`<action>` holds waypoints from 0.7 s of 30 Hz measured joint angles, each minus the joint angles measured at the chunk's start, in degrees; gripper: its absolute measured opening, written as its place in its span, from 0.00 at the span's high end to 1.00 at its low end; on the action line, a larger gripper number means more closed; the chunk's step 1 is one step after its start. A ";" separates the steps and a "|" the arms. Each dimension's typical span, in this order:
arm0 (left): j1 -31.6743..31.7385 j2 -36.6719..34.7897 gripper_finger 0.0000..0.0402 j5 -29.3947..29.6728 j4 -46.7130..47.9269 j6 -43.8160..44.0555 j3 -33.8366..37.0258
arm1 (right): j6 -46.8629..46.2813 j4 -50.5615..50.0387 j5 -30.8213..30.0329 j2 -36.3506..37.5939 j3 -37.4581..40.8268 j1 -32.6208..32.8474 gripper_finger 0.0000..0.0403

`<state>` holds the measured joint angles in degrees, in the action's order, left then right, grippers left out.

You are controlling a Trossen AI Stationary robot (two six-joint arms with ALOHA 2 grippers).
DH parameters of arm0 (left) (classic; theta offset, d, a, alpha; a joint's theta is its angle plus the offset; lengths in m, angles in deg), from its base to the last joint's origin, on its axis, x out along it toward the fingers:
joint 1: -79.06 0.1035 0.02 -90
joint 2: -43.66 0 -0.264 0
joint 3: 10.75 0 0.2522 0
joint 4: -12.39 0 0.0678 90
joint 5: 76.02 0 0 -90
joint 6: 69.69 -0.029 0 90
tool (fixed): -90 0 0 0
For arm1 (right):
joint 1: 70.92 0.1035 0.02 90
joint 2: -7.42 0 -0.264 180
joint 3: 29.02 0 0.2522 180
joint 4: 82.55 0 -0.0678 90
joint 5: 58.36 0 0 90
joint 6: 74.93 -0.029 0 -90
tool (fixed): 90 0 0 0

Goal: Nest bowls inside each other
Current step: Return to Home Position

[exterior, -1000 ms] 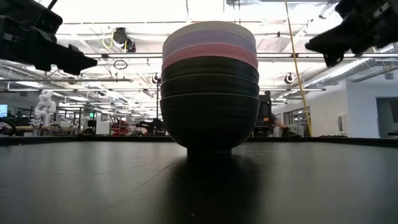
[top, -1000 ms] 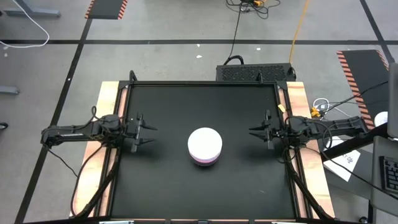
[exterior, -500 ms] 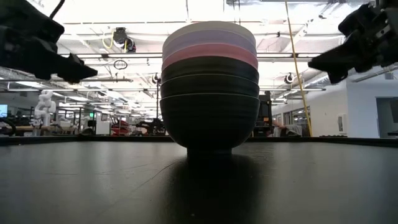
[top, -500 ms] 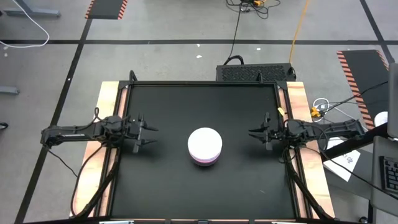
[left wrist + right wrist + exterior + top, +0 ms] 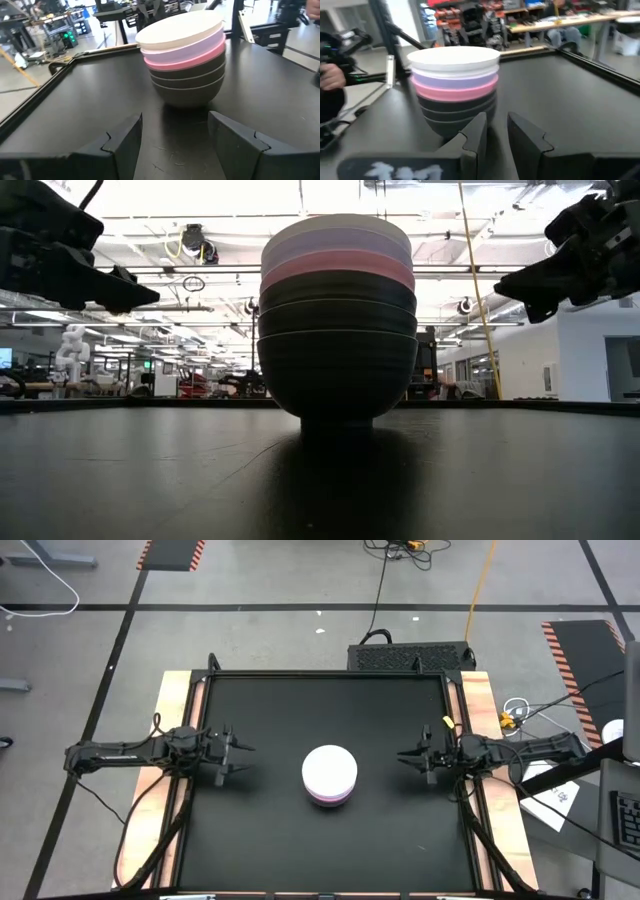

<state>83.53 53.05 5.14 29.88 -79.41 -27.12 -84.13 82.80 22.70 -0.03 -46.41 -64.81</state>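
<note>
I log six round plastic bowls (image 5: pixel 329 776) nested at the centre of the black table (image 5: pixel 260 830), white topmost. Left gripper (image 5: pixel 246 758) hangs well clear, fingers spread wide; right gripper (image 5: pixel 403 756) is opposite it, fingers narrowly apart.

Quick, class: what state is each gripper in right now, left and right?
Left gripper: open wide, holding nothing.
Right gripper: open by a narrow gap, holding nothing.

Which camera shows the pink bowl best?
The left wrist view: the pink bowl is a clear band mid-stack. The right wrist and low views show that band too; the high view shows only a sliver of rim.
</note>
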 joint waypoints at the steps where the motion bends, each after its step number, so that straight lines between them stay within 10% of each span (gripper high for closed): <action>1: 0.00 0.00 0.43 -0.45 -0.03 -0.40 0.00 | 0.40 0.98 1.05 0.00 0.50 -0.01 0.83; 21: 0.00 0.00 0.43 -3.65 -0.46 -2.16 0.00 | 8.10 3.48 1.63 2.12 2.75 -4.66 0.83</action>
<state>83.53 53.05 1.49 29.42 -81.57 -27.12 -76.04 86.27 24.33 2.10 -43.67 -69.46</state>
